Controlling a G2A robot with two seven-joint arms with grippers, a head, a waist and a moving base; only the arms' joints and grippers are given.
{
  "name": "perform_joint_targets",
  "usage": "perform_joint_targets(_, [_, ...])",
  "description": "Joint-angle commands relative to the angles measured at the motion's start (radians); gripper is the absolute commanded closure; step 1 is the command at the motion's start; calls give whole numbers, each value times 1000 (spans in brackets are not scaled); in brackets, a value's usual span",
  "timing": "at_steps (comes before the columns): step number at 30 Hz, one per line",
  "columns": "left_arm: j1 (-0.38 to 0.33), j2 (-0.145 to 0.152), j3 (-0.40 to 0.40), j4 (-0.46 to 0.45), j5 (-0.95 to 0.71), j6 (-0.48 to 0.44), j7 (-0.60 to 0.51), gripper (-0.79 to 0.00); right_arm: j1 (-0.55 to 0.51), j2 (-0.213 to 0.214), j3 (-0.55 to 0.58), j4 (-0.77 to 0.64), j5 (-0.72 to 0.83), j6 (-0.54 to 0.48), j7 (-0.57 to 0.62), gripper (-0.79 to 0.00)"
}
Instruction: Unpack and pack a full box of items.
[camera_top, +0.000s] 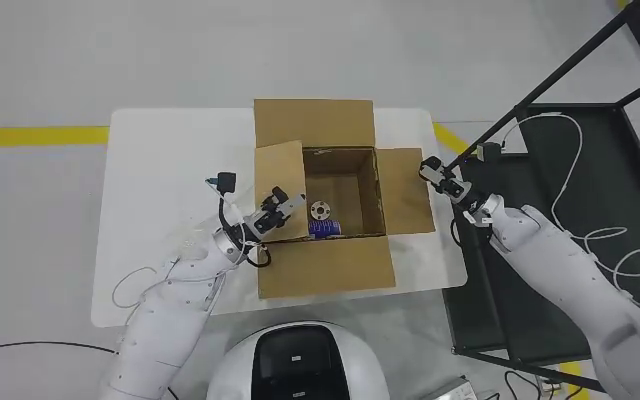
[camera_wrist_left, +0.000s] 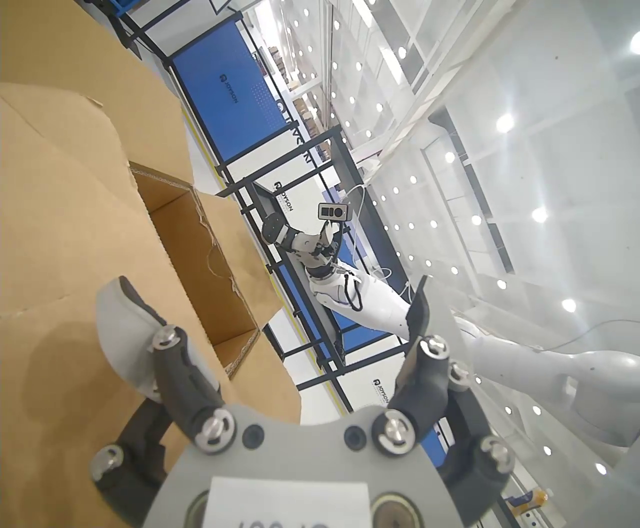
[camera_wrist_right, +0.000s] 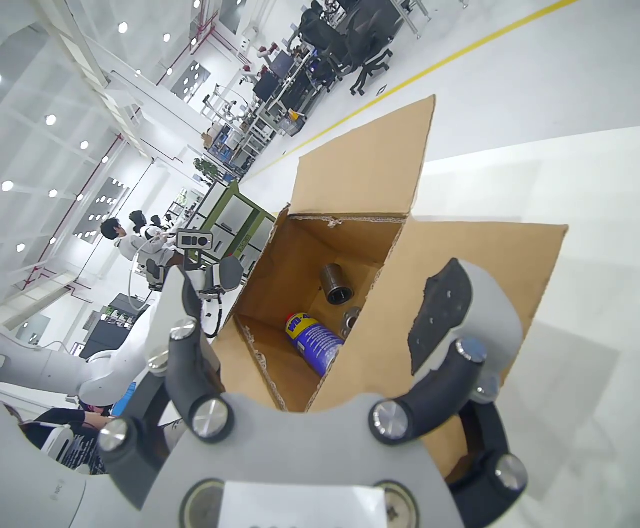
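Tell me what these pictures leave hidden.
Top view: the near edge of the box covers only the lower side of the blue can.
Left wrist view: a flap hides the box's contents.
Right wrist view: the box wall cuts off part of the metal ring.

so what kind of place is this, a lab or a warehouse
Probably a big industrial robotics hall or test workshop: rows of ceiling lights high overhead, a yellow floor line, and a cluster of office chairs far beyond the cardboard box.
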Motion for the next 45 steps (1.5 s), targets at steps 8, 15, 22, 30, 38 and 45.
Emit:
perform_joint_targets(8, [0, 0, 0, 0, 0, 0, 0, -785, 0, 0, 0, 0, 0, 0, 0, -785])
perform_joint_targets(15, [0, 0, 0, 0, 0, 0, 0, -785, -22, 11, 64, 9, 95, 67, 63, -785])
perform_joint_targets(22, [0, 0, 0, 0, 0, 0, 0, -785, -41, 19, 121, 112, 251, 172, 192, -785])
perform_joint_targets(30, [0, 0, 0, 0, 0, 0, 0, -785, -33, -36, 75, 196, 297, 259, 311, -785])
perform_joint_targets(38, [0, 0, 0, 0, 0, 0, 0, -785, -24, -71, 84, 213, 488, 222, 581, -785])
perform_joint_targets(45, [0, 0, 0, 0, 0, 0, 0, -785, -41, -54, 185, 136, 763, 278, 950, -785])
